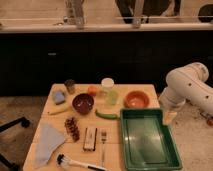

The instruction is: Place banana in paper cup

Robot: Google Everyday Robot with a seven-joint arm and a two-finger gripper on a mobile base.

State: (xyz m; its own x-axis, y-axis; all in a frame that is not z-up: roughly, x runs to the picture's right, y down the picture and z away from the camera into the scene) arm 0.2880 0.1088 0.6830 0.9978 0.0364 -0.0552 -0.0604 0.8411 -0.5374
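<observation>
Two fingers of the gripper are standing fully apart and are holding nothing. The gripper is hanging off the right side of the tabletop, just beside the far right corner of the green tray, with the white arm bending above it.

The banana is lying flat at the left of the tabletop, just beside the maroon bowl and in front of the blue sponge. It is well apart from the gripper.

Likely faults from here:
- The green vegetable is lying between gripper and banana and is similar in shape; a grasp on the wrong item is the main risk.
- The banana is lying low and close to the bowl, so a finger may be striking the bowl rim or sliding the fruit away.
- A white cup, a green cup and a small dark cup are standing at the back; which one is paper cannot be told. Each is narrow and probably light, so a long fruit entering at a tilt may be tipping it.

An orange bowl, an orange fruit, a dark grape cluster, the green vegetable and the maroon bowl are crowding the crossing path.
</observation>
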